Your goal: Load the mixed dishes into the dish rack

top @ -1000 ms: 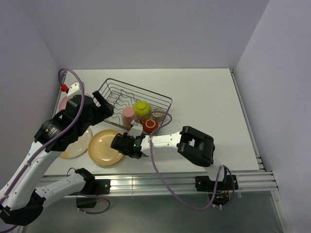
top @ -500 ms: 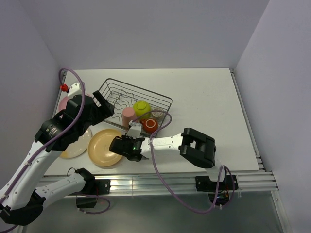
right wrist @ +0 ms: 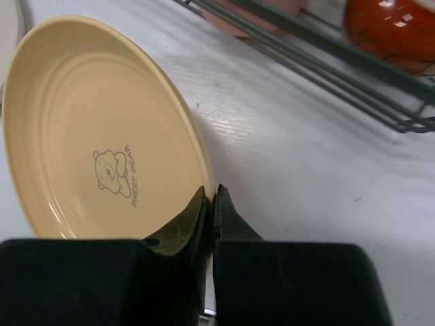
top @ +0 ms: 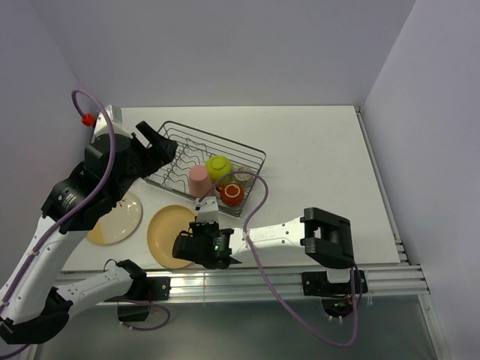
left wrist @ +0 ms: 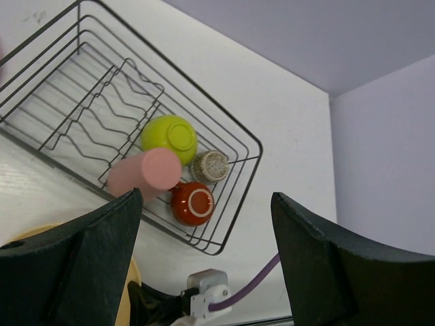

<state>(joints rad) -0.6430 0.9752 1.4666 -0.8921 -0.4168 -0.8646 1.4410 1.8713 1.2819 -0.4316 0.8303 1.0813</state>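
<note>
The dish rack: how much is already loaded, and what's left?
Loaded: the lime-green bowl, salmon-pink tumbler, red mug and grey-beige cup sit in one end of the dish rack. In hand: the right gripper pinches the rim of the tan-orange plate. Left: that plate, the cream plate beside it and a pink plate; the rack's wavy dividers hold nothing.

Your light is bright, even and diffuse, falling from overhead on the white table (top: pixel 322 150). Shadows stay soft and short: a faint lattice lies under the dish rack (top: pixel 214 137), with greyer patches beneath the arms. Nothing is blown out. In your right wrist view, small glints sit on the red mug (right wrist: pixel 387 30), which is blurred along with the rack wires, while the tan-orange plate (right wrist: pixel 102 136) and its print are sharp. In your left wrist view, the left gripper (left wrist: pixel 206 200) shows its fingers (left wrist: pixel 319 272) as dark, nearly detailless shapes.
</note>
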